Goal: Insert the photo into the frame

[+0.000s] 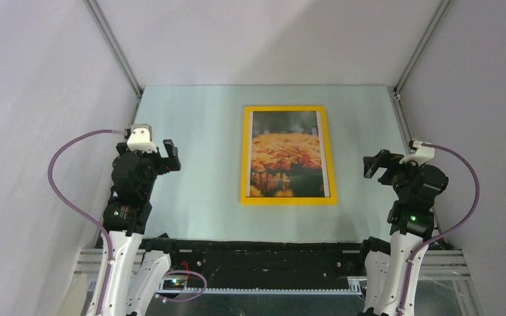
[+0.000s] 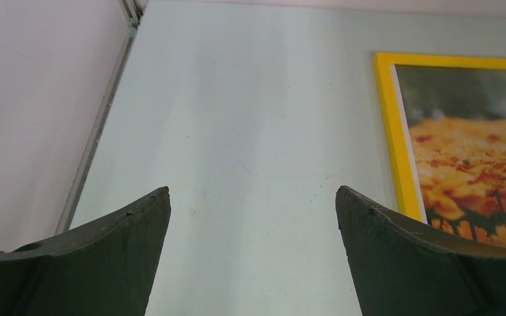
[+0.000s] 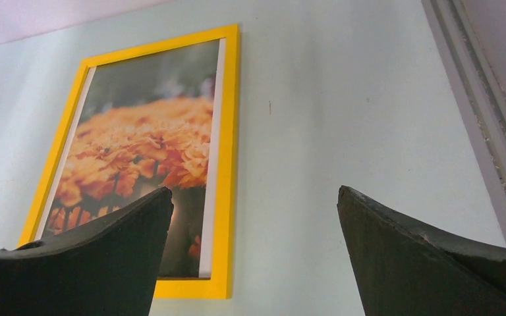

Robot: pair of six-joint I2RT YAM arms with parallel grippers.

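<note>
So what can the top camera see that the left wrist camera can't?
Only the top camera shows the right gripper, open, and the whole frame, all four sides. Only the left wrist camera shows faint marks on the table up close. Both show the photo lying inside the frame and the left gripper, open.

Glossy paper photo (image 1: pixel 286 155) w/ smooth yellow frame (image 1: pixel 246 158), matt table (image 1: pixel 191 131).

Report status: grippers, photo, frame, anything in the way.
Left gripper open, empty, left of frame. Right gripper open, empty, right of it. Photo lies inside frame, flat on table. Nothing blocking seen.
</note>
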